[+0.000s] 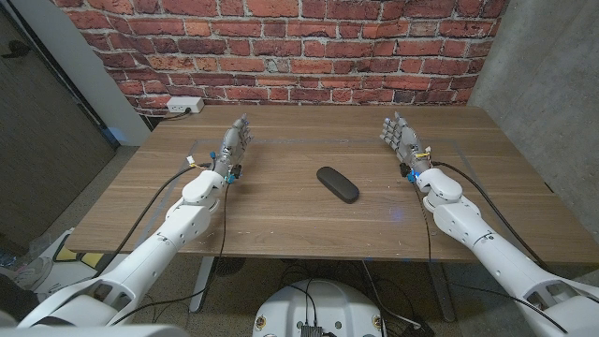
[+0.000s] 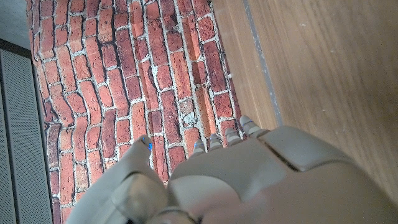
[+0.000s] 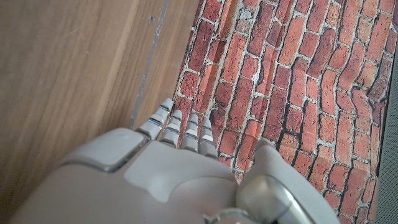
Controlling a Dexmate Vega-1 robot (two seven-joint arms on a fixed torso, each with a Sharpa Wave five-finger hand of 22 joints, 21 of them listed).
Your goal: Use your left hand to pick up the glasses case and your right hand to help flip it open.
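Both hands, the left hand [image 1: 236, 143] and the right hand [image 1: 401, 137], are held empty with fingers extended, well apart from the closed glasses case [image 1: 337, 183] lying mid-table between them.

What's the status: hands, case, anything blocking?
Left hand and right hand both open, holding nothing, apart from the case. Glasses case closed, lying on the table between them, untouched. Nothing in the way.
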